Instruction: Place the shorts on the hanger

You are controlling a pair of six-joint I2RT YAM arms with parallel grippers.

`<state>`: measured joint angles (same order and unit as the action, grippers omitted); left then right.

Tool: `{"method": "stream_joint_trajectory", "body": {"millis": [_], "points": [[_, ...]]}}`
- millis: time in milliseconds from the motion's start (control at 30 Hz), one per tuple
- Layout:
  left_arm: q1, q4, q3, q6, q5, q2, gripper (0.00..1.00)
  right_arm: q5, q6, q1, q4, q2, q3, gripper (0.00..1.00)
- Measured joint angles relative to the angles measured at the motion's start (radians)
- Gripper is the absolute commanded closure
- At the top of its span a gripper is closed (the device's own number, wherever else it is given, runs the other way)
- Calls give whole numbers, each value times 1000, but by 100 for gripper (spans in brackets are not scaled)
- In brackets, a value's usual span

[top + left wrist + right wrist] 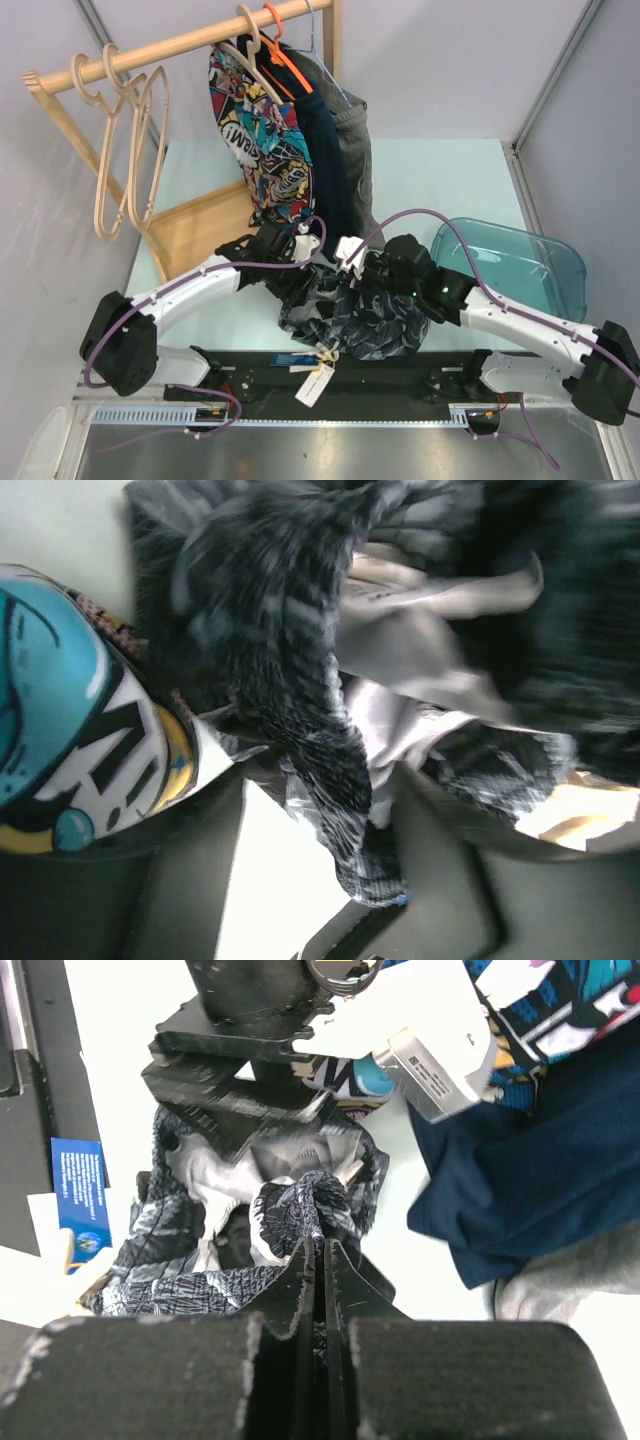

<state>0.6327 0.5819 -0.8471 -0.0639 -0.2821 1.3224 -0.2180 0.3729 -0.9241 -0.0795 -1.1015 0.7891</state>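
The shorts [355,315], dark with a pale marbled print, lie bunched on the table between both arms, their white tags [315,380] trailing over the near edge. My right gripper [322,1245] is shut on a rolled fold of the shorts [300,1205]. My left gripper [315,780] stands open, and a strip of the shorts [300,710] hangs between its fingers with the grey inner waistband [400,650] showing. Pale wooden hangers [128,150] hang empty on the rail at the far left, away from both grippers.
Comic-print shorts [262,140] and a plain navy garment [325,170] hang from the wooden rail [180,45] just behind the grippers. A teal bin [510,265] sits at the right. The rack's wooden base [200,230] lies at the left.
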Motion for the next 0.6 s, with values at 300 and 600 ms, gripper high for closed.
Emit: {"method": "stream_joint_trajectory", "body": {"millis": [300,600], "points": [[0,48,-26,-34,29,13,100,4,2,61,-136,134,0,100],[-8,117,-247,-95,69,-196,100,0,51,354,-360,367,-4,100]]}}
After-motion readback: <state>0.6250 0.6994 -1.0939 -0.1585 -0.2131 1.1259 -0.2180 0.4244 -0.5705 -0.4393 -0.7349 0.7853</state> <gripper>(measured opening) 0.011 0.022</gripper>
